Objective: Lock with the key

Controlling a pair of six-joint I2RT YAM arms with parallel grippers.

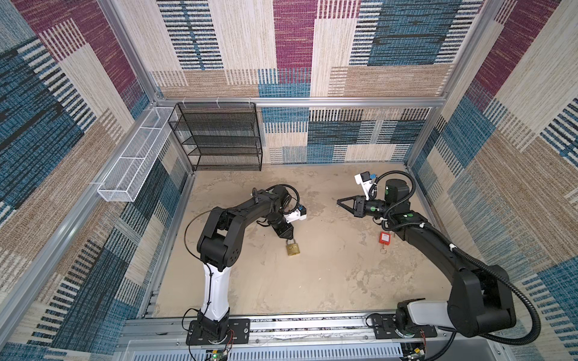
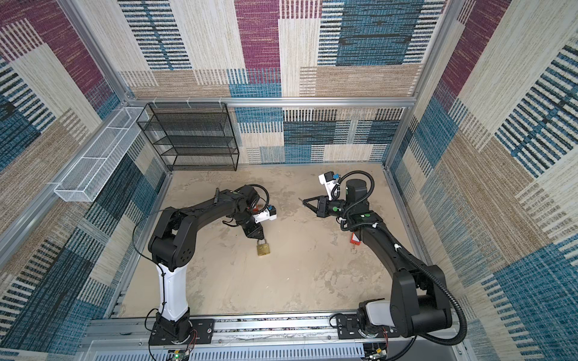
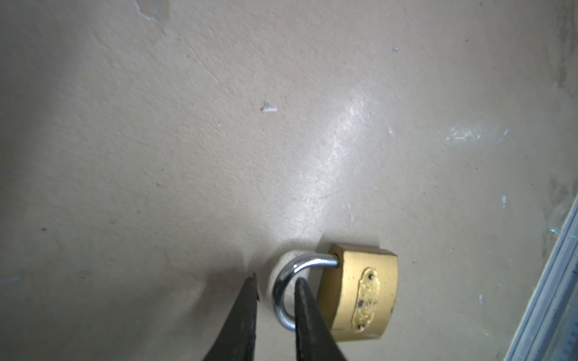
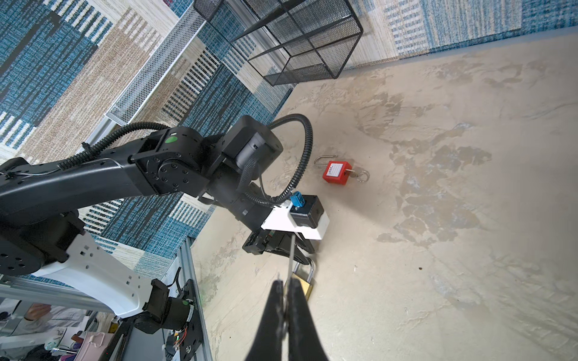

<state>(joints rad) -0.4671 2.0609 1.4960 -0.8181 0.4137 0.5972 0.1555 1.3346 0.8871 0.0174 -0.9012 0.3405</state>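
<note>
While the right claw [image 1: 339, 203] hangs in the air over the right side of the table [image 1: 281, 287], the left claw [image 3: 276, 279] is down on a brass padlock [image 3: 362, 293] lying flat near the middle. Seen from the left wrist, its two black fingers stand a little apart, one outside the silver shackle [image 3: 305, 261] and one inside the loop. Bare table shows between the outer finger and the metal, so the claw straddles the shackle rather than pinching it. One leg of the shackle enters the brass body. The other is hidden behind a finger, so I cannot tell whether the padlock is snapped shut.

The right claw is pressed together on the key [image 4: 291, 253]. Its thin silver blade pokes out past the fingertips and points across toward the left arm, well apart from the brass padlock. A red padlock [image 4: 336, 172] with its own key and ring in it lies on the table near the right arm, untouched.

The step in hand looks like readying the brass padlock for the key. Next, by my judgement, the left claw needs a firm hold that steadies the body with the keyhole end facing the right arm — the keyhole is not visible here. The right claw must then line the blade up, push it in and turn.
</note>
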